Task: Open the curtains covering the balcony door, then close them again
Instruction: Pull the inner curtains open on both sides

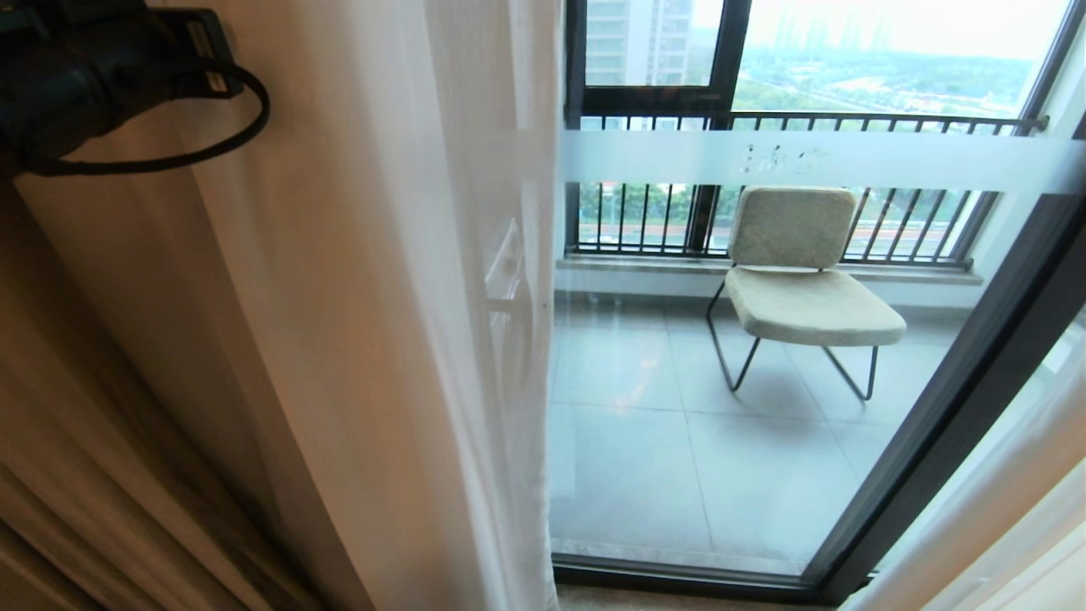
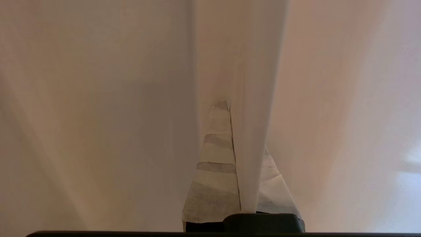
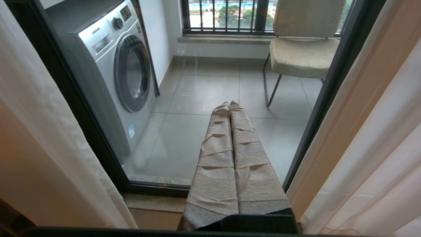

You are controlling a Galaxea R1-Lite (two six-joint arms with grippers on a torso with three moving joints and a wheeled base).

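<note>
The curtains are seen drawn partly aside: a wide stretch of the balcony door glass is uncovered, with a chair and tiled balcony floor visible through it. The sheer white panel and the beige drape behind it hang bunched along the left edge of the door, while another drape hangs at the door's right edge. It is judged that either the opening is well along or the closing has just begun; which of the two cannot be settled from what is shown.

The left end effector is seen with its taped fingers pressed together on a fold of the sheer panel, so the fabric is pinched. The right end effector is held in front of the glass, near the door's lower frame, its wrapped fingers pressed together on nothing.

Much is hidden. In the head view only the dark body and cable of the left arm appear at the top left corner; its fingers are screened by cloth. The curtain rail and tops are cut off, and a washing machine shows only in the right wrist view.
</note>
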